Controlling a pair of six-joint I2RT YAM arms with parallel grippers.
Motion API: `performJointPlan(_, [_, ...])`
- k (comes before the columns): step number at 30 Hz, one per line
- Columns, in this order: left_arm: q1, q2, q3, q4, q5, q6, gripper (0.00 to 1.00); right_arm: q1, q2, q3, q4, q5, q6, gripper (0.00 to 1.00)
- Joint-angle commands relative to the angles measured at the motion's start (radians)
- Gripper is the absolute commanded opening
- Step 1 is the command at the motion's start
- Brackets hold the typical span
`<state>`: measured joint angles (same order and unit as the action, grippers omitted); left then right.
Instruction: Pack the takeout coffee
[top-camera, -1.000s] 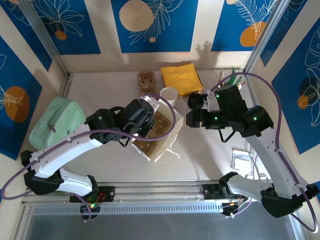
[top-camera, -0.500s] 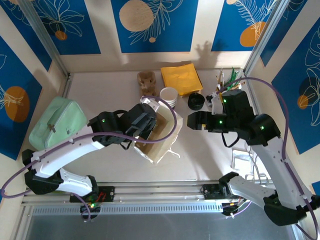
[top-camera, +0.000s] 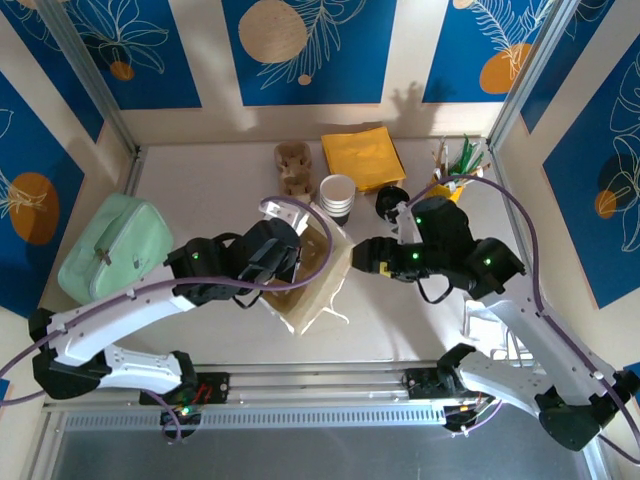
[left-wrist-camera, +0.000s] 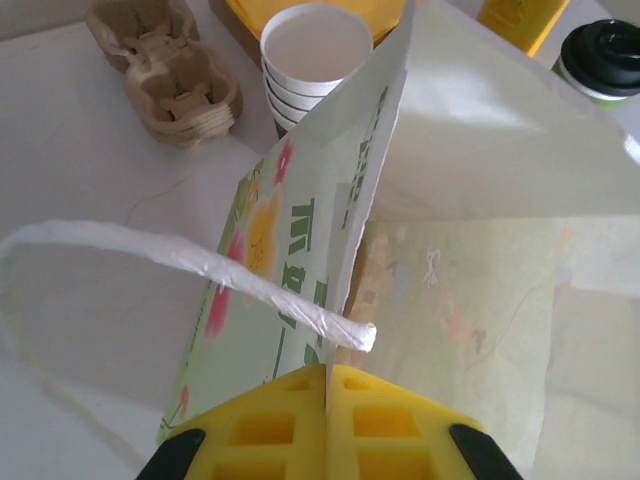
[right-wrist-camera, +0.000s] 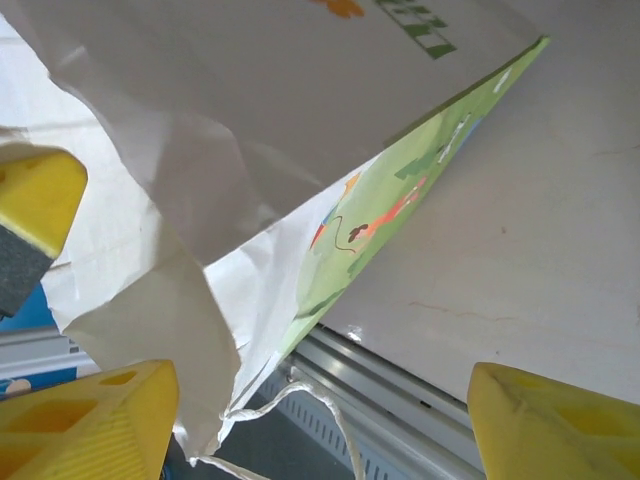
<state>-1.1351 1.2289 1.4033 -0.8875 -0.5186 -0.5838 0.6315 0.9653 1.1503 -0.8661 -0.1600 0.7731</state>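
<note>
The rim of the flower-printed white paper bag (left-wrist-camera: 480, 180) is clenched by the left jaws; the right jaws are seen released.

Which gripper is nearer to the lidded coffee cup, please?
Right: the right gripper hangs open at the right side of the paper bag; the left gripper, shut on the rim of the paper bag, sits across the bag.

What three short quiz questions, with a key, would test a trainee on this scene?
1. True or false: the left gripper is shut on the edge of the paper bag.
2. Where is the lidded coffee cup? A) inside the bag B) on the table, outside the bag C) under the bag
3. Fill in: the right gripper has its jaws ____.
Key: 1 true; 2 B; 3 open.
</note>
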Motion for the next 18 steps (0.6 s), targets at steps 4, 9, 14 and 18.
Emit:
performJointPlan(4, [-0.03,-0.022,-0.012,0.047,-0.029,-0.042,0.0,0.078,0.009,-0.017,0.068,0.058,0.061,0.76])
performJointPlan(9, [-0.075,-0.026,-0.015,0.046,-0.076,-0.057,0.0,0.121,0.016,-0.025,0.038,0.129,0.066,0.76])
performJointPlan(14, [-0.128,-0.043,-0.031,0.032,-0.157,-0.07,0.0,0.135,-0.006,-0.055,0.01,0.18,0.067,0.74])
performJointPlan(18, [-0.156,-0.08,-0.087,0.074,-0.171,-0.085,0.0,0.14,-0.027,-0.089,0.001,0.194,0.071,0.68])
